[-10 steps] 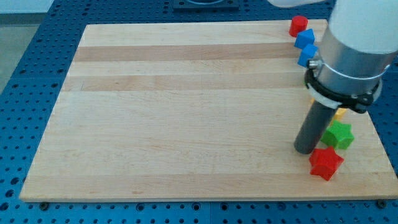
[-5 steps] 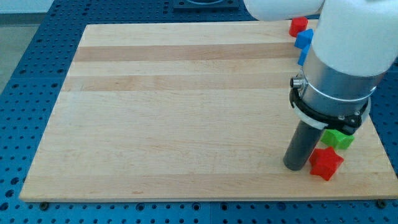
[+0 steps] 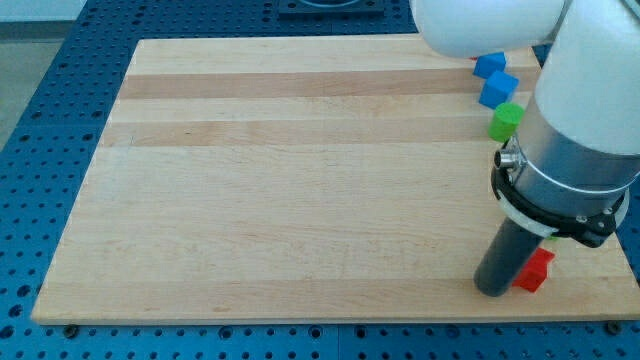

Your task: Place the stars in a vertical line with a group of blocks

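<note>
My tip rests on the board near the view's bottom right. It touches the left side of a red star, which the rod and arm partly hide. The green star is hidden behind the arm. Up the right edge stand a green round block, a blue block and another blue block, roughly in a vertical line. The arm covers the rest of that column.
The wooden board lies on a blue perforated table. The board's right edge and bottom edge run close to the red star. The large white arm body blocks the right side of the view.
My tip moved right and slightly down, staying against the red star. The arm now hides the green star and the red block at top right, and uncovers a green round block.
</note>
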`<state>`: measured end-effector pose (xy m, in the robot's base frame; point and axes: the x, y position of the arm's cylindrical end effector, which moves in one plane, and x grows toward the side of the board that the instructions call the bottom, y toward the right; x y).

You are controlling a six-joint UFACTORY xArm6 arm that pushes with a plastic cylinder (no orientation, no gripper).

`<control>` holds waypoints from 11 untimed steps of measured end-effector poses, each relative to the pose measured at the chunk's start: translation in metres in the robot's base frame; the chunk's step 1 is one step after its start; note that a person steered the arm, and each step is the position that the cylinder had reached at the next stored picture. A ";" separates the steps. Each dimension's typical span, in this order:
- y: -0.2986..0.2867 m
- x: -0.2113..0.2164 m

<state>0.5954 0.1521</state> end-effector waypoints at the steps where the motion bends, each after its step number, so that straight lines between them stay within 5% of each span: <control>1: 0.000 -0.009; 11: 0.035 -0.012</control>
